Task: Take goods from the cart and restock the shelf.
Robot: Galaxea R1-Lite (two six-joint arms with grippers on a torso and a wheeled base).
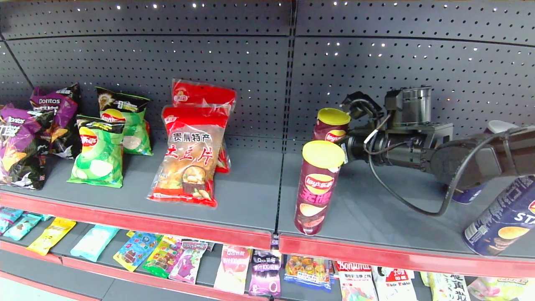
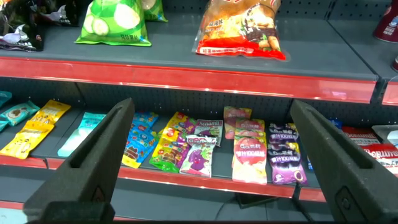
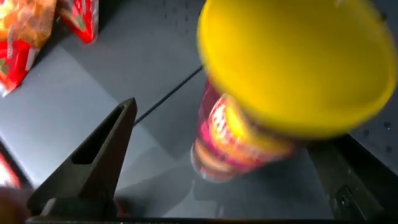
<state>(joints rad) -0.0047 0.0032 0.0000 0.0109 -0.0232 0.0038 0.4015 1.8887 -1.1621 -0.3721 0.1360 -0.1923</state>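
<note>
My right arm lies stretched out level above the grey metal shelf (image 1: 246,200), coming in from its right end with a black cable (image 1: 401,200) looping beneath it. In the head view it ends just beside the rear maroon crisp tube with a yellow lid (image 1: 332,125), which stands upright toward the shelf's back edge. The front maroon crisp tube with a yellow lid (image 1: 318,188) stands upright near the front edge, just in front of the rear one.

The right gripper (image 3: 224,134) is released. Its fingers (image 3: 93,168) are spread wide with a yellow-lidded tube between them, and the finger I can see is apart from it. That tube is the rear one of the two.

The left gripper (image 2: 211,106) is also released and holds nothing. It faces the lower shelf of small bright sweet packets (image 2: 249,149).

Each tube's label has a round red-and-yellow badge above a picture of crisps. A dark blue tube (image 1: 501,221) leans at the shelf's right end. Toward the left end are a red-and-clear bag of potato slices (image 1: 190,163), green crisp bags (image 1: 98,152) and purple chip bags (image 1: 25,138).
</note>
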